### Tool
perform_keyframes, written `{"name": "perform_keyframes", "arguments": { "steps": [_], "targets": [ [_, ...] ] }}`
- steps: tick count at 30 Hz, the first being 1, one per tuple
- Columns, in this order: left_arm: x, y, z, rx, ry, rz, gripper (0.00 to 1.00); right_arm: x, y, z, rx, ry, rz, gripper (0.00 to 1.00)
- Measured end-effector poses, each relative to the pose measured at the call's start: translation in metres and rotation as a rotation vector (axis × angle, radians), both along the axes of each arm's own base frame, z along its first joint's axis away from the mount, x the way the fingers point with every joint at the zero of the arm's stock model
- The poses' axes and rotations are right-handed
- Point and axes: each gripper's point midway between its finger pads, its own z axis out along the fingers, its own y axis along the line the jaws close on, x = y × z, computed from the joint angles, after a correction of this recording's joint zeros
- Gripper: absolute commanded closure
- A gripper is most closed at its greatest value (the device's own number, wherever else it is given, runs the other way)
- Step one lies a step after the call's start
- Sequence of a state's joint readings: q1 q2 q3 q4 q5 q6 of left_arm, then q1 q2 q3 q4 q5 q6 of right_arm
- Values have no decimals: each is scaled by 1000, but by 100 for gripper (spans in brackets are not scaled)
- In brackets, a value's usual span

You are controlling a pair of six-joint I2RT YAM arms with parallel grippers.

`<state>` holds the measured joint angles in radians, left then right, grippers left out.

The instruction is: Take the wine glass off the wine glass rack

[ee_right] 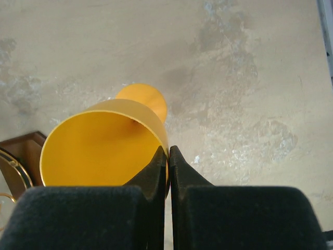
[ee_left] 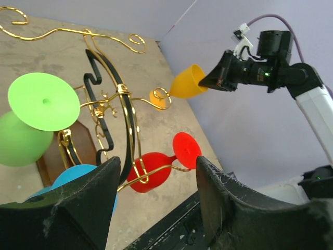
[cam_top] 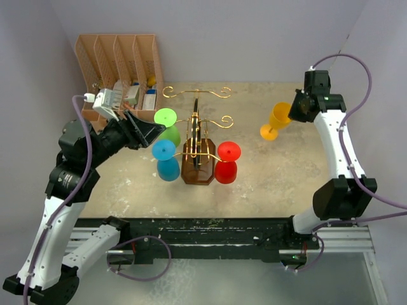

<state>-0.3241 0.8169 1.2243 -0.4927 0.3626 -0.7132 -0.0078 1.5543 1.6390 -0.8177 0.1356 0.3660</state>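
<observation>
Wine glass point(ee_right: 104, 146), orange, off wine glass rack point(cam_top: 197, 136). Right gripper point(ee_right: 167, 152) clamped on bowl rim: one finger inside bowl, other outside, jaws almost together on thin wall. Glass tilted, foot pointing away from gripper, over table point(cam_top: 273, 184), well right of rack. Right arm extended forward, wrist turned toward rack. Left gripper point(cam_top: 156, 133) spread wide, holding nothing, just left of green glass point(cam_top: 166, 121) and blue glass point(cam_top: 166, 159). Red glass point(cam_top: 227, 162) on rack's right side. Peach file organiser point(cam_top: 121, 57) far left.
</observation>
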Motion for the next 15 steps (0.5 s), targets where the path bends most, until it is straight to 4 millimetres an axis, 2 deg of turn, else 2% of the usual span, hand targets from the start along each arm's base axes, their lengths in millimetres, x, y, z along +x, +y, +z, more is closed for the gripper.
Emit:
{"name": "perform_keyframes", "arguments": {
  "steps": [4,8,11,15],
  "targets": [
    [10,1,-18,37,35,21,37,-10,1,-4,3,-6,1,100],
    [17,1,-38,69,82,26,37,-10,2,-10,11,-25,1,100],
    [17,2,-48,93,103,29,37,-12,1,-25,9,-3,-4,100],
    [15,4,-47,98,95,34,37,-17,0,-47,4,47,-9,100]
  ]
}}
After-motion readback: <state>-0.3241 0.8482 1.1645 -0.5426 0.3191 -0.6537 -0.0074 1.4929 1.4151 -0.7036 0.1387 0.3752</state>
